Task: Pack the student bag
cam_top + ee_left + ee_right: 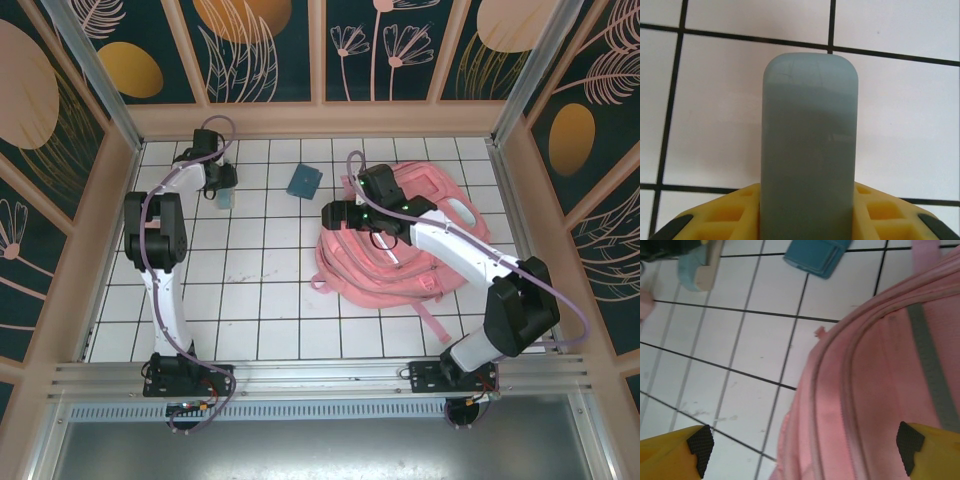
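Left gripper (222,190): straddled grey-blue block (810,140), couldn't tell if clamped
Right gripper (804,456): spread wide, empty, hovered over student bag (875,390) edge
Teal case (304,181): lay flat near bag

left arm (160,295): white links, black joints | right arm (455,250): same white-and-black build | bases (185,375): black blocks | cables (146,235): lilac, one looped along each arm | fingers (665,452): yellow | pads (700,442): black, cross-hatched, at the fingertips
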### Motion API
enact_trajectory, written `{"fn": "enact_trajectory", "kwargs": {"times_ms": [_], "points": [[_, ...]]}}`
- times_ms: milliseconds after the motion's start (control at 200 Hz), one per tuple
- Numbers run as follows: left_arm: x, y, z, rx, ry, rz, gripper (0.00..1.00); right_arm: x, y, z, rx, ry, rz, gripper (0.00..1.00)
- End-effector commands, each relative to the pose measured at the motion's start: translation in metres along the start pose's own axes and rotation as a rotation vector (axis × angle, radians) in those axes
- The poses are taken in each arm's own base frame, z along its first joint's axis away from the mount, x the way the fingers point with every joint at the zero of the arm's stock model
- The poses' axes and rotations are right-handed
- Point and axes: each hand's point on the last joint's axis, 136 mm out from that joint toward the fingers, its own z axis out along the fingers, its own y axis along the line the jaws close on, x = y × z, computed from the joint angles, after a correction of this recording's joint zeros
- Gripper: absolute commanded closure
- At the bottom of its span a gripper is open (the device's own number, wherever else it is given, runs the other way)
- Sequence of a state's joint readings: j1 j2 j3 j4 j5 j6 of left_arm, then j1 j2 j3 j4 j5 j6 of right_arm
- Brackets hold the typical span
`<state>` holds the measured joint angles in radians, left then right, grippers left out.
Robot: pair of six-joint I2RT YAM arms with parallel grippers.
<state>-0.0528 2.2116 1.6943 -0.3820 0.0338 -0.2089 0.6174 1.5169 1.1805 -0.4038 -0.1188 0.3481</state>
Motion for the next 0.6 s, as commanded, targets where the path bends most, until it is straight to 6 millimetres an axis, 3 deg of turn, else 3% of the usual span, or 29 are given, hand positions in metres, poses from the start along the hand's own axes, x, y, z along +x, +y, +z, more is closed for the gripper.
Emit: {"fn": "enact_trajectory", "kwargs": {"times_ms": [0, 275, 505, 530, 595], "points": [[-0.008, -0.017, -0.035, 0.079, -0.031, -0.052, 0.79, 0.006, -0.017, -0.001, 0.172, 0.022, -0.107, 0.09], [-0.001, -0.042, -0.091, 0.251, -0.079, -0.176, 0.80, 0.034, -0.048, 0.007, 0.336, 0.098, -0.162, 0.39], [0.025, -0.049, -0.126, 0.336, -0.092, -0.259, 0.80, 0.056, -0.053, 0.020, 0.356, 0.157, -0.205, 0.48], [0.023, -0.051, -0.138, 0.354, -0.113, -0.261, 0.80, 0.058, -0.053, 0.021, 0.358, 0.162, -0.209, 0.50], [0.032, -0.054, -0.147, 0.382, -0.113, -0.279, 0.80, 0.060, -0.053, 0.023, 0.366, 0.171, -0.219, 0.69]]}}
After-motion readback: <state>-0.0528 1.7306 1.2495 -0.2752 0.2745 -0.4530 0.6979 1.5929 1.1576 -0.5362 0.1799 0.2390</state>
